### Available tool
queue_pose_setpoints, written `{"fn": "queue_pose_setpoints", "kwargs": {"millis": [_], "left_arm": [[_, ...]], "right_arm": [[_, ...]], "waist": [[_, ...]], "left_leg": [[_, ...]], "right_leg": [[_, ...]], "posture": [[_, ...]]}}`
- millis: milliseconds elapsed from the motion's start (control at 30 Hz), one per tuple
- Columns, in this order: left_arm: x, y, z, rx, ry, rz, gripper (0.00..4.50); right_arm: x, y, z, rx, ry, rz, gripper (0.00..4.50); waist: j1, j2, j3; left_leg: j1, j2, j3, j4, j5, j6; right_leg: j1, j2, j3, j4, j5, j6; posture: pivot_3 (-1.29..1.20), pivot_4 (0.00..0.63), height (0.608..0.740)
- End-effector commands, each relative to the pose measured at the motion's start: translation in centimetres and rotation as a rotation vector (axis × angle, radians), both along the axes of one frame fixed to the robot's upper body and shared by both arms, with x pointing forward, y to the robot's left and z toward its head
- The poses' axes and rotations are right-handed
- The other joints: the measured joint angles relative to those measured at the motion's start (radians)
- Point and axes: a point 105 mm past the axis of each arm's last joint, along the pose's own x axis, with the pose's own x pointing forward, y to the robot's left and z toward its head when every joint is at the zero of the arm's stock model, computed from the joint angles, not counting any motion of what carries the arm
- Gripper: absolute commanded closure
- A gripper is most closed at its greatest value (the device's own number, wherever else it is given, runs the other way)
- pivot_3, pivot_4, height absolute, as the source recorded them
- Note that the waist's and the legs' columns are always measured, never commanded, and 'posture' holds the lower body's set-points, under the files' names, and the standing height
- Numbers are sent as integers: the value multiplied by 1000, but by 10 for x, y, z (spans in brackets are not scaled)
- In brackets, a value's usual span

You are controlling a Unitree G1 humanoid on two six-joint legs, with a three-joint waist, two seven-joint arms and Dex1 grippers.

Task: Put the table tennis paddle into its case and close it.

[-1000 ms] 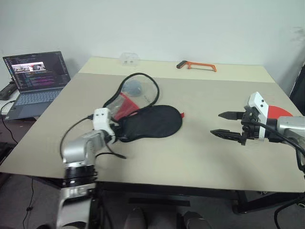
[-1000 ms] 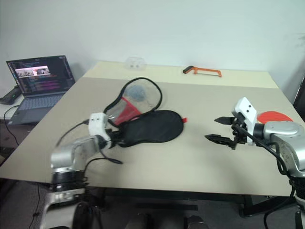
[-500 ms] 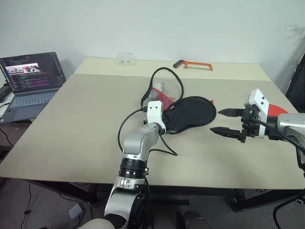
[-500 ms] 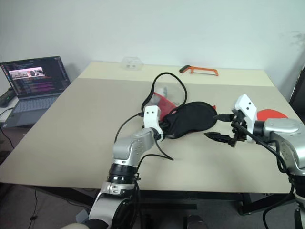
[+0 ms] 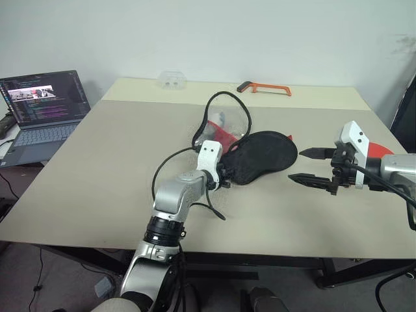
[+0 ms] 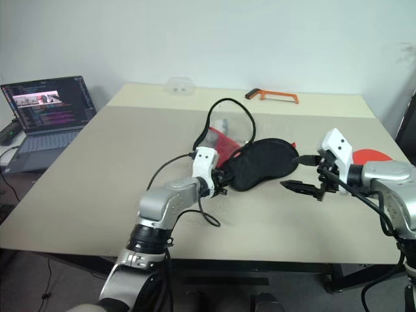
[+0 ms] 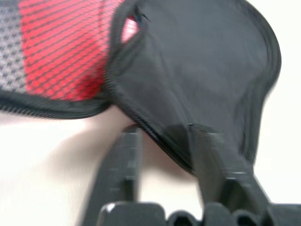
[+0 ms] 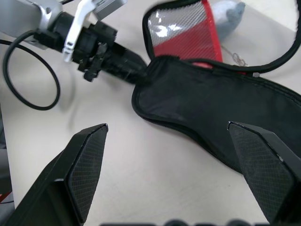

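The case [image 5: 263,157] lies unzipped at mid-table, black half towards me, its red mesh half [image 5: 220,134] and black rim loop folded up behind. A grey pouch [image 8: 226,22] sits by the mesh. My left gripper [image 5: 225,177] is at the case's narrow handle end. In the left wrist view its fingers [image 7: 123,157] stand apart, so it is open, with the case's black edge [image 7: 155,132] lying across the gap. My right gripper [image 5: 298,166] hovers open just right of the case, empty. The red paddle [image 6: 372,158] lies at the right table edge, mostly hidden behind my right arm.
An orange hacksaw [image 5: 266,89] and a clear plastic box [image 5: 170,80] lie at the table's far edge. An open laptop [image 5: 42,104] stands on a lower surface to the left. A black cable [image 5: 174,170] loops beside my left wrist.
My left gripper dragged the case to the right, close to the right gripper, then opened its fingers at the handle end. The right gripper stayed still and open.
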Motion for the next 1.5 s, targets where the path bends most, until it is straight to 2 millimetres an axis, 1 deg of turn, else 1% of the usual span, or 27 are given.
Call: {"fn": "queue_pose_setpoints", "kwargs": {"millis": [33, 133, 200, 233, 267, 300, 333, 400, 433, 533, 633, 700, 767, 933, 1100, 1200, 1300, 1400, 1500], "left_arm": [[-18, 10, 30, 16, -93, -174, 1590], [-19, 34, 43, 39, -124, -208, 1590], [-10, 50, 62, 34, -174, -193, 1590], [-2, 61, 77, 29, -213, -178, 1590], [4, 68, 87, 25, -239, -170, 1590], [15, 79, 98, 8, -260, -133, 1590], [25, 88, 105, 6, -276, -100, 1590], [43, 100, 108, 46, -298, -52, 1590], [48, 103, 107, 64, -305, -44, 1590], [71, 111, 95, 76, -273, 25, 1590], [83, 109, 74, 66, -221, 44, 1590], [87, 109, 59, 74, -194, 63, 1590], [90, 111, 51, 95, -193, 92, 1590], [91, 92, 56, 6, -209, 44, 1590], [91, 82, 58, -44, -212, 20, 1590], [89, 76, 54, -54, -194, 5, 1590], [89, 75, 47, -50, -174, 18, 1590], [89, 77, 42, -49, -159, 39, 2163], [89, 79, 42, -78, -156, 56, 3213]], "right_arm": [[-2, 2, 12, -7, -53, 20, 0], [-2, 1, 12, -8, -53, 21, 0], [-2, 2, 13, -6, -54, 21, 0], [-2, 3, 13, -5, -55, 23, 0], [-2, 4, 12, -5, -56, 24, 0], [-3, 5, 12, -3, -56, 26, 0], [-3, 6, 12, -2, -56, 28, 0], [-4, 7, 11, -1, -55, 31, 0], [-4, 8, 11, -1, -56, 31, 0], [-5, 8, 11, 2, -55, 31, 0], [-6, 7, 11, 3, -56, 24, 0], [-7, 7, 10, 1, -55, 18, 0], [-9, 6, 11, 2, -54, 12, 0], [-13, 3, 11, -1, -52, -7, 0], [-14, 2, 10, 1, -54, -17, 0], [-14, 2, 10, 2, -56, -20, 0], [-14, 2, 11, 4, -58, -20, 0], [-14, 1, 11, 2, -58, -21, 0], [-13, 1, 12, 0, -58, -21, 0]], "waist": [[-4, 0, 0], [-9, 0, 0], [-9, 0, 0], [-7, 0, 0], [-3, -1, 1], [0, -1, 1], [2, -1, 1], [1, -1, 1], [1, -1, 1], [4, -1, 1], [3, -1, 1], [2, -2, 1], [2, -2, 1], [2, -2, 1], [1, -2, 1], [0, -2, 1], [1, -2, 1], [1, -2, 1], [1, -2, 1]], "left_leg": [[0, 0, 0, 0, 0, 0], [0, 1, 0, -2, 0, 0], [1, 1, 0, -2, 0, 0], [0, 1, 0, -1, 0, 0], [0, 1, 0, -1, 0, 0], [0, 1, 0, -1, 0, 0], [0, 1, 0, -1, 0, 0], [0, 1, 0, -1, 0, 0], [0, 1, 1, -1, 0, 0], [0, 1, 1, -1, 0, 0], [-2, 1, 1, -2, 0, 0], [-3, 1, 1, -3, 0, 0], [-3, 1, 1, -3, 0, 0], [-3, 1, 1, -4, 0, 0], [-3, 1, 1, -3, 0, 0], [-3, 1, 1, -3, 0, 0], [-3, 1, 1, -3, 0, 0], [-3, 1, 0, -3, 0, 0], [-3, 1, 0, -3, 0, 0]], "right_leg": [[0, 0, 0, 0, 0, 0], [-1, 1, 0, 0, 0, -2], [-1, 1, 0, 0, -1, -2], [-1, 1, 0, 0, -1, -1], [-1, 1, 0, 0, -1, -1], [-1, 1, -1, 0, -1, -1], [-1, 1, -1, 0, -1, 0], [-1, 0, -1, 0, -1, 0], [-1, 0, -1, -1, -2, 0], [-1, 0, -1, -1, -2, -1], [-3, 0, -1, -1, -2, -1], [-3, 0, -1, -1, -1, -2], [-3, 0, -2, -1, -1, -3], [-4, 0, -2, 0, -1, -3], [-3, 0, -2, 0, -1, -2], [-3, 0, -2, 0, -1, -2], [-3, 0, -2, 0, -1, -2], [-3, 0, -2, 0, -1, -2], [-3, 0, -2, 0, -1, -2]], "posture": [[0, 150, 740], [0, 150, 740], [0, 150, 740], [0, 150, 740], [0, 150, 740], [0, 150, 740], [0, 150, 740], [0, 150, 740], [0, 150, 740], [0, 150, 740], [0, 150, 740], [0, 150, 740], [0, 150, 740], [0, 150, 740], [0, 150, 740], [0, 150, 740], [0, 150, 740], [0, 150, 740], [0, 150, 740]]}}
